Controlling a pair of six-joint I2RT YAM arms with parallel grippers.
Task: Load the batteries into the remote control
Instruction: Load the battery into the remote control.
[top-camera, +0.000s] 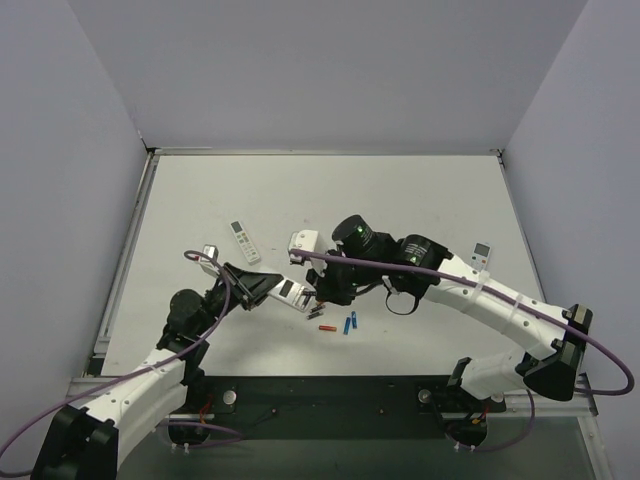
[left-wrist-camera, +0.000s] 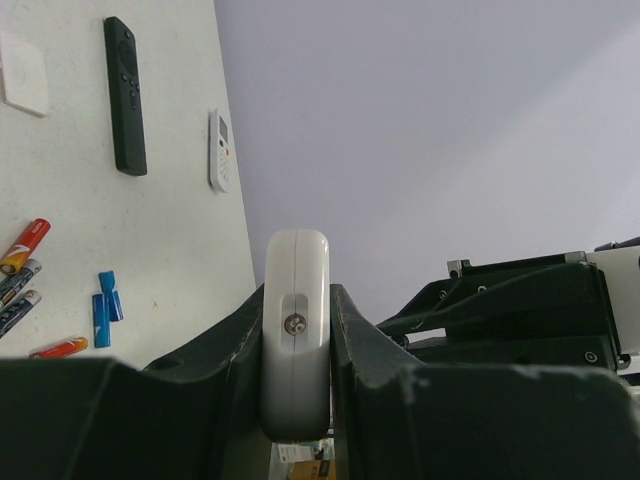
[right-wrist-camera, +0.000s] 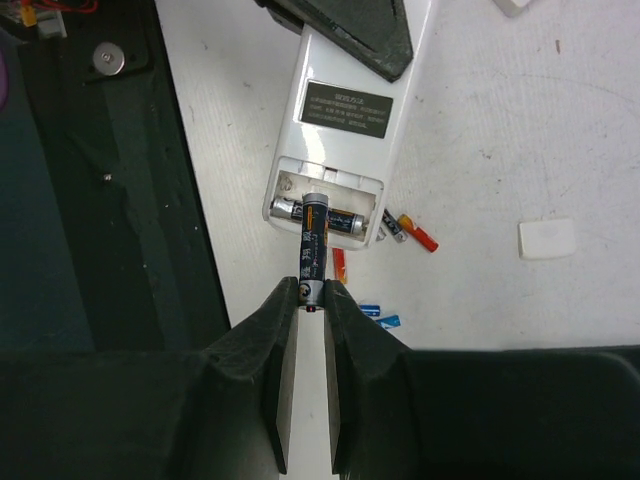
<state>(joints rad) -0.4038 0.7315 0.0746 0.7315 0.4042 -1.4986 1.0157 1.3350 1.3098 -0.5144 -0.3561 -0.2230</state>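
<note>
My left gripper (left-wrist-camera: 297, 305) is shut on the white remote control (left-wrist-camera: 296, 340) and holds it edge-on above the table; in the top view the gripper (top-camera: 268, 288) holds the remote (top-camera: 290, 291) near the table's middle. In the right wrist view the remote's plain back (right-wrist-camera: 345, 60) faces up with its battery bay (right-wrist-camera: 328, 205) open and one battery (right-wrist-camera: 352, 223) lying in it. My right gripper (right-wrist-camera: 312, 292) is shut on a dark battery (right-wrist-camera: 311, 250) whose far end reaches into the bay. Loose red, blue and grey batteries (top-camera: 338, 325) lie just below the remote.
A slim white remote with grey buttons (top-camera: 244, 241) lies behind at left. A white cover piece (top-camera: 303, 241) lies behind the grippers. Another small white remote (top-camera: 481, 253) lies at right. A black remote (left-wrist-camera: 125, 95) shows in the left wrist view. The black base rail (top-camera: 330, 395) runs along the near edge.
</note>
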